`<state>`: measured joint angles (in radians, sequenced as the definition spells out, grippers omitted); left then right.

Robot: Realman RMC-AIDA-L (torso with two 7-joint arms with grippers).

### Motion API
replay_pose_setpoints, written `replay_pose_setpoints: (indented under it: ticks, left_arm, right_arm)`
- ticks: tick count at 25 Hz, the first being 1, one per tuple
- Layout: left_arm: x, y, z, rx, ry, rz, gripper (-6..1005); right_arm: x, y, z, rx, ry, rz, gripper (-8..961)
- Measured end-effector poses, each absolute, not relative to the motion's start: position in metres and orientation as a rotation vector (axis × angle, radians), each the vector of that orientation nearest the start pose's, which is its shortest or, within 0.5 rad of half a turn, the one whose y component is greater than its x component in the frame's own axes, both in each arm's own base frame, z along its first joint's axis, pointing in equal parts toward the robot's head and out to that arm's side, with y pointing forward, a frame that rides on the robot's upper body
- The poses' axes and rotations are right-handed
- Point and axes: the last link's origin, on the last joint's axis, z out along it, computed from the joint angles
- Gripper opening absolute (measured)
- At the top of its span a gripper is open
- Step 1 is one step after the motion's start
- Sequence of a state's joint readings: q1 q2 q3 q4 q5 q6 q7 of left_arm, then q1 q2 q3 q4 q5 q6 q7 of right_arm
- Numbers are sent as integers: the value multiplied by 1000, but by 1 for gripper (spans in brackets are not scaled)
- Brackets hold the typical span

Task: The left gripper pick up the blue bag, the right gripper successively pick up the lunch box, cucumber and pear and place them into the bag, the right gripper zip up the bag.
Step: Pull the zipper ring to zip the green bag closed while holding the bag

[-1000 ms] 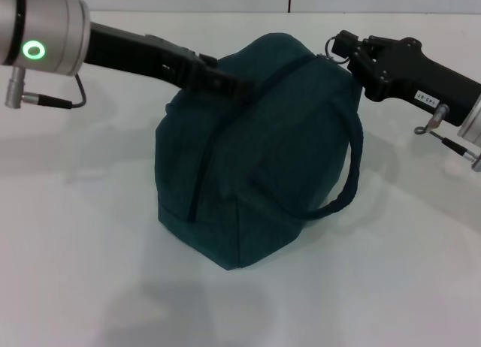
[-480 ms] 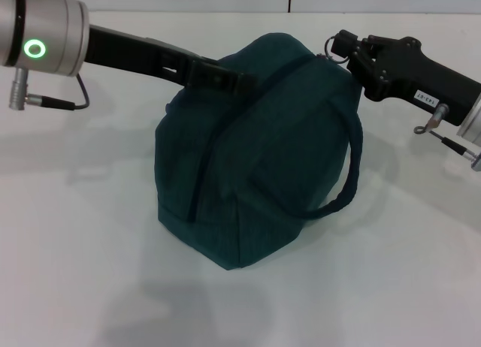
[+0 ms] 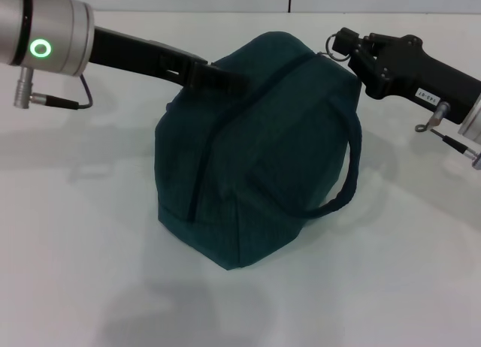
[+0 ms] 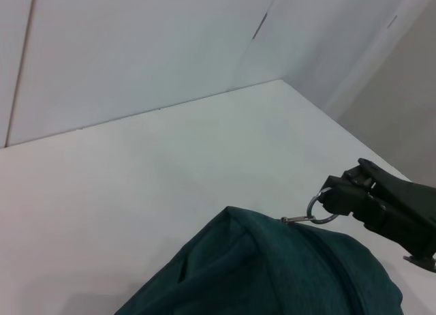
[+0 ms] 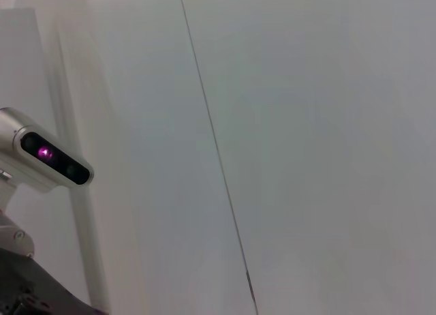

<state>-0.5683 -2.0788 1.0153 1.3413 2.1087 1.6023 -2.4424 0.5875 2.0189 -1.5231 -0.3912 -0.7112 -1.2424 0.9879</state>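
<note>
With the bag (image 3: 255, 159) zipped at frame centre on the table (image 3: 75, 272), the right gripper (image 3: 347, 50), upper right, pinches the zip ring (image 4: 320, 209), so it should let go cleanly, while the left gripper (image 3: 225, 80), upper left, is still open but closing by the bag's top.

left gripper (image 3: 225, 79) reached from upper left toward frame centre, wrist light green | right gripper (image 3: 344, 45) at upper right, fingers pinched together
</note>
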Motion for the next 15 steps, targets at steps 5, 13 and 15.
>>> replay_pose_setpoints:
  ticks: [5,13,15]
  left_arm:
    - [-152,361,50,-2688,-1078,-371,393]
    - [-154,360,45,-2721,-1005,-368,107]
    - [-153,360,45,-2728,-996,-374,82]
  right_arm:
    - [202,372,-28,-2353,471,1155,9]
    - [203,371,-28,-2352,474,1157,9]
    - [203,371,-28,-2350,478,1157,9]
